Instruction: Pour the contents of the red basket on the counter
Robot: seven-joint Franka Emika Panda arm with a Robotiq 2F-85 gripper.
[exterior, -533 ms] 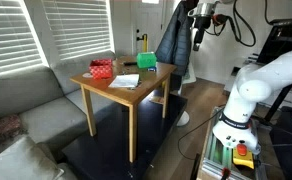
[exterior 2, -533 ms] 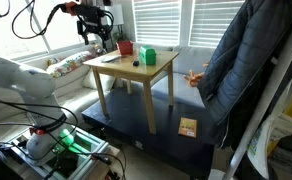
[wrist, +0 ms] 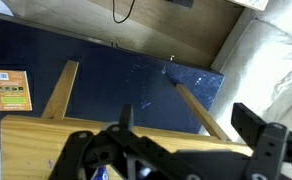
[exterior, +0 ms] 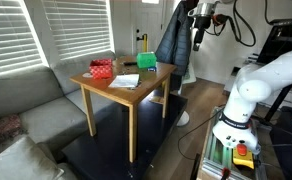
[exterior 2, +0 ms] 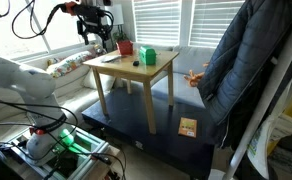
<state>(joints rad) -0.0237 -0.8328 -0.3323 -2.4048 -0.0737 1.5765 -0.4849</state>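
The red basket (exterior: 102,69) stands at a corner of the counter (exterior: 136,92), and it shows in both exterior views (exterior 2: 125,47). The counter (exterior 2: 146,72) is a light wooden table on slim legs. My gripper (exterior: 198,38) hangs high in the air beside the counter, well apart from the basket (exterior 2: 98,37). In the wrist view the gripper (wrist: 186,120) is open and empty, with its fingers spread wide. Below it lies the counter's edge (wrist: 46,135). The basket is out of the wrist view, and its contents do not show.
A green box (exterior: 146,61), a sheet of paper (exterior: 124,80) and a small dark object (exterior 2: 134,62) lie on the counter. A dark low platform (wrist: 96,70) lies under it. A grey couch (exterior: 26,100) stands beside it. A dark jacket (exterior 2: 241,60) hangs close by.
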